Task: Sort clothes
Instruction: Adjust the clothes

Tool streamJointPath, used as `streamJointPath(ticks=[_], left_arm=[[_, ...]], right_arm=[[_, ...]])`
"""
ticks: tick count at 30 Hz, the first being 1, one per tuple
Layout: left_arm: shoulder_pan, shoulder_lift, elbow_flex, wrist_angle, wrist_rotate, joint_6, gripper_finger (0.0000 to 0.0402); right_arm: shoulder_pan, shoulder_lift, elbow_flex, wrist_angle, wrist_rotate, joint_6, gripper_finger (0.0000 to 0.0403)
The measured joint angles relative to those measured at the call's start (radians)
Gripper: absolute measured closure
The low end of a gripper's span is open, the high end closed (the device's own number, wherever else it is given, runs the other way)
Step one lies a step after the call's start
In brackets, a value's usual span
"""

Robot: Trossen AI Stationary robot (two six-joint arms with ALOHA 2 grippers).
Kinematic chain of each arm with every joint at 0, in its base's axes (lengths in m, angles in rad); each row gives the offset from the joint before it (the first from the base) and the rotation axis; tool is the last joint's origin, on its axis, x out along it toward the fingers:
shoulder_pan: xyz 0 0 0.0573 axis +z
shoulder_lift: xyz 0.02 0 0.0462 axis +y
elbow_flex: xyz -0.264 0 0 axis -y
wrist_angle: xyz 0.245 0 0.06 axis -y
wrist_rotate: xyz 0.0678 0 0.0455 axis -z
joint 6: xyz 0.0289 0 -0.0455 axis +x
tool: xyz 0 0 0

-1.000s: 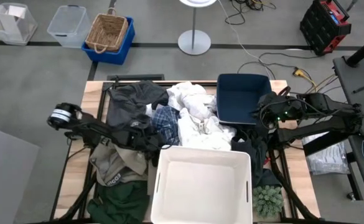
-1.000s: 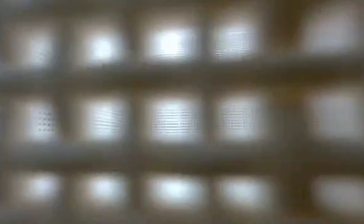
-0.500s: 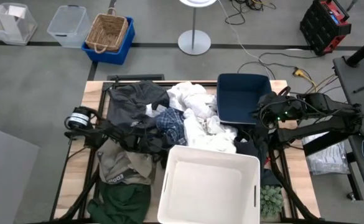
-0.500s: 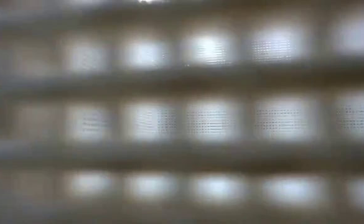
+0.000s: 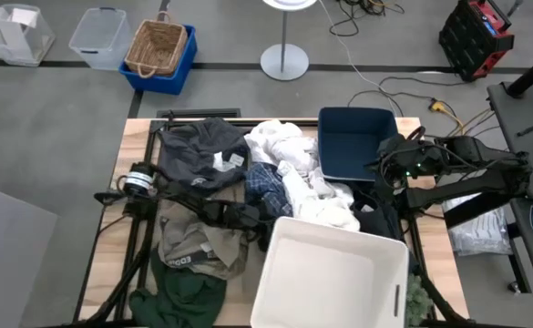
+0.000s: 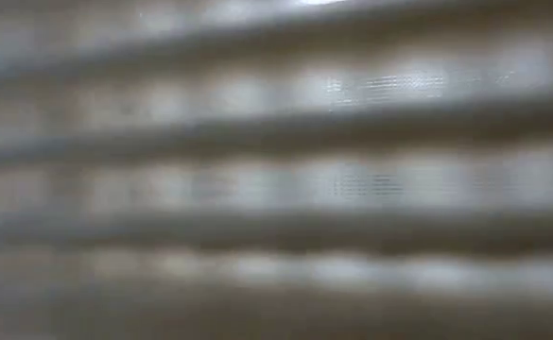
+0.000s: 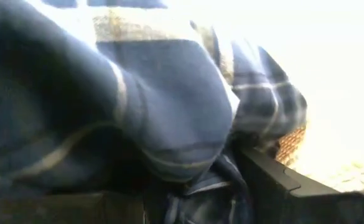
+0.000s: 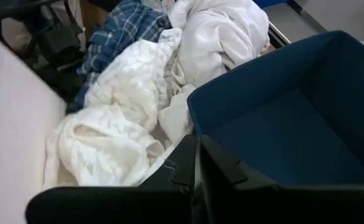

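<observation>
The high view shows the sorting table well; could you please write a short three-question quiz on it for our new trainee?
1. True or false: the navy bin already holds a garment.
2. Which garment does the left gripper reach into? A) plaid shirt B) dark green garment C) khaki garment
3. Fill in: the white clothes lie between the navy bin and the ____ bin.

Key: 1 false, it is empty. 2 A; the left wrist view is filled with plaid cloth. 3 white. The right gripper, shut, waits beside the navy bin.
</observation>
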Motion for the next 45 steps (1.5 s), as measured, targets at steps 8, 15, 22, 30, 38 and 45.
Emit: streamJointPath(ticks=[8,15,22,30,38,45], left_arm=[[0.01,0.17,0.277,0.025,0.017,-0.014,0.0248],[0.065,0.213,0.341,0.034,0.045,0.11,0.0248],[0.149,0.195,0.266,0.099,0.07,-0.26,0.0248],[0.209,0.166,0.26,0.06,0.289,-0.339,0.0248],[0.235,0.07,0.167,-0.026,0.399,-0.319,0.0248],[0.245,-0.193,-0.061,-0.06,0.404,-0.246,0.0248]], right_arm=[[0.0,0.005,0.0,0.0,0.0,0.0,0.039],[-0.002,0.005,0.0,0.084,0.007,-0.275,0.039],[-0.002,0.005,0.001,0.164,-0.008,-0.529,0.039],[-0.011,0.01,0.001,0.239,0.04,-0.39,0.039],[-0.011,0.016,0.0,0.209,0.017,-0.298,0.039],[-0.01,0.031,0.0,0.28,-0.301,-0.331,0.039]])
